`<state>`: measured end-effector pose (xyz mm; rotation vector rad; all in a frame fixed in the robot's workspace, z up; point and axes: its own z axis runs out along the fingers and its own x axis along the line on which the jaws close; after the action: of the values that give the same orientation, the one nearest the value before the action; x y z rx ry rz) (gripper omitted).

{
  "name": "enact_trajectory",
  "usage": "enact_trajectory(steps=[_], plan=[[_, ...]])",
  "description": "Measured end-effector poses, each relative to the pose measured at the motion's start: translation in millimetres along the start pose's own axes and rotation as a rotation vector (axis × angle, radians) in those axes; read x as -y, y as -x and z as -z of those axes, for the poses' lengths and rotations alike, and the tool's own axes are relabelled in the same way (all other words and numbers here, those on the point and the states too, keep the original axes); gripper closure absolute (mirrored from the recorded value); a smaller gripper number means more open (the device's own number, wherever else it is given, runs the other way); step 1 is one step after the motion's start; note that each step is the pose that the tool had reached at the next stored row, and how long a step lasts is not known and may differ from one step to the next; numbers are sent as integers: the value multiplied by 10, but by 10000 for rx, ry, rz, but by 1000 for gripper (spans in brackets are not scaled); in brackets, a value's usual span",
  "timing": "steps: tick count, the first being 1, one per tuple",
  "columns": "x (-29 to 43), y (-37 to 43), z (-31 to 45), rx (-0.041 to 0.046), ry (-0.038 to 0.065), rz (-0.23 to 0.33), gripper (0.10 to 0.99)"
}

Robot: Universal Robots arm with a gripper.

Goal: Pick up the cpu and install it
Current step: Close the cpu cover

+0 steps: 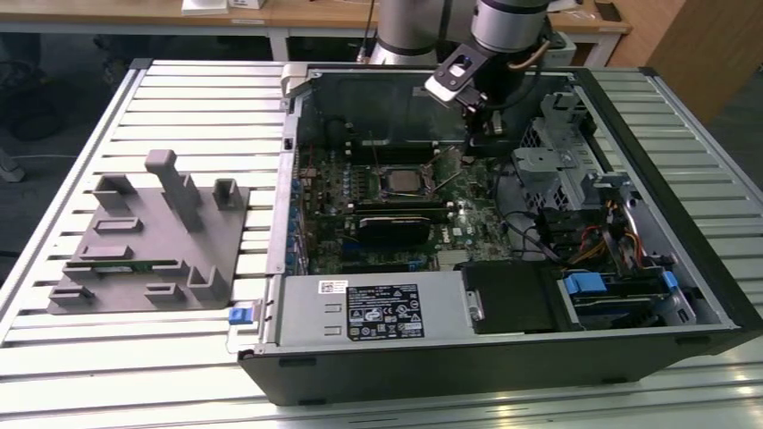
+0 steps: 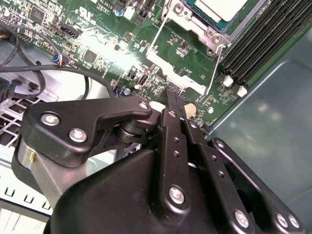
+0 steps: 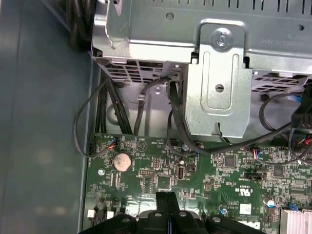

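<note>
**CPU seated in socket, fingers shut and empty**

Exterior view: the black open computer case [image 1: 477, 375] lies on its side on the slatted metal surface [image 1: 179, 98], toward the exterior view's right. That puts the green motherboard [image 1: 477, 214] face up for top-down access. The small square silver-topped cpu [image 1: 403, 182] sits in the black-framed socket mid-board, not in the gripper. The black gripper [image 1: 487, 134] hangs over the board's far edge near the case's back wall, apart from the socket. A grey moulded parts tray [image 1: 143, 259] sits near the surface's edge on the exterior view's left, close beside the case.

Second wrist view: fingers [image 2: 168, 131] pressed together, nothing between them. The cpu [image 2: 222, 7] lies flat inside the silver socket frame [image 2: 195, 24]. A thin wire latch lever [image 2: 216, 68] angles off the frame, so I read it as unlatched.

First wrist view: gripper [image 3: 166, 196] tips together just above the board, near the round silver coin cell [image 3: 122, 161] at the board's edge. The silver sheet-metal drive cage [image 3: 219, 83] stands beyond.
</note>
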<state>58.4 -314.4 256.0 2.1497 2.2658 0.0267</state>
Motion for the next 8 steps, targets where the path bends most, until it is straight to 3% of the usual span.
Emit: enact_trajectory(steps=[8], plan=[[-50,-3,-11,-2,-23,0,980]])
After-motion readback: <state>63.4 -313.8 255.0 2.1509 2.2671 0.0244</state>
